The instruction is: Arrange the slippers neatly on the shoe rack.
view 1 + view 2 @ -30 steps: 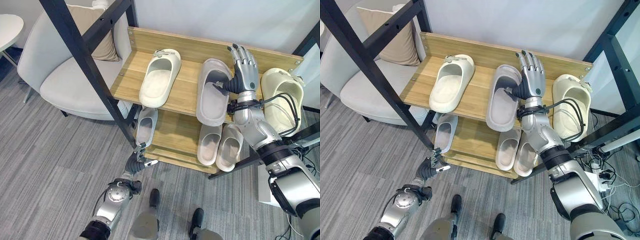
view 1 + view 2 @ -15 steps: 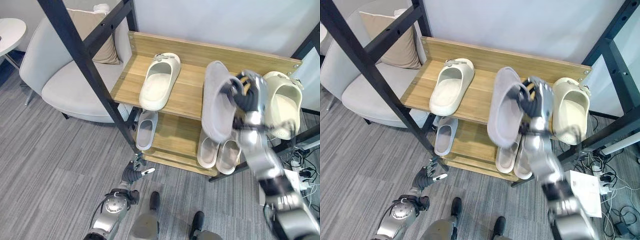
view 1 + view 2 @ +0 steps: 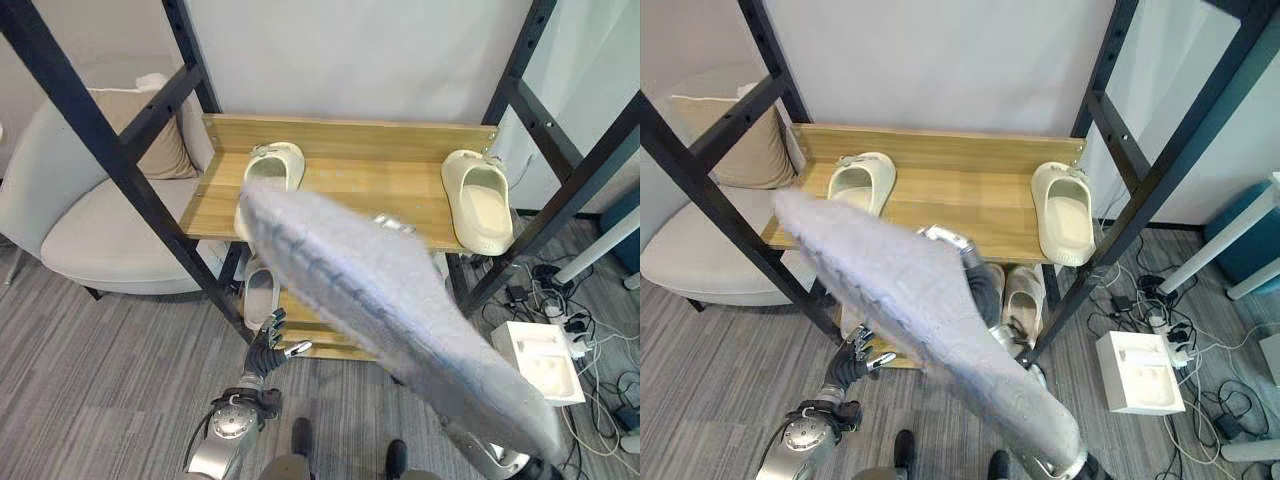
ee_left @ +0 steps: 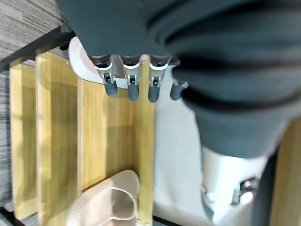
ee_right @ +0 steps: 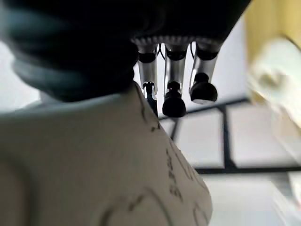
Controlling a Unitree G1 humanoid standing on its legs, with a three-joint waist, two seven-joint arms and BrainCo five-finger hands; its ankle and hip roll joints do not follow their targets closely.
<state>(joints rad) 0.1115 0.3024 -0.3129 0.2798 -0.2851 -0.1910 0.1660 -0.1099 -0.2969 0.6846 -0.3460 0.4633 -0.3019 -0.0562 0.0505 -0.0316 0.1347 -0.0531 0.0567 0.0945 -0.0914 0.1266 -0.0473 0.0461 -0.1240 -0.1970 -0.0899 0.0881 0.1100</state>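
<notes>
Now your right robot hand grips the grey slipper mid-frame, off the shoe rack; two cream slippers sit shelved. Left robot hand hangs relaxed, lower left.

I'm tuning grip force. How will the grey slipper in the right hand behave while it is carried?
The grey slipper keeps its flat shape held aloft, so it is probably fairly stiff foam. Its thick body suggests it is light for its size. The ridged sole facing the camera should resist slipping, though the right hand grips near one edge, so it may swing.
</notes>
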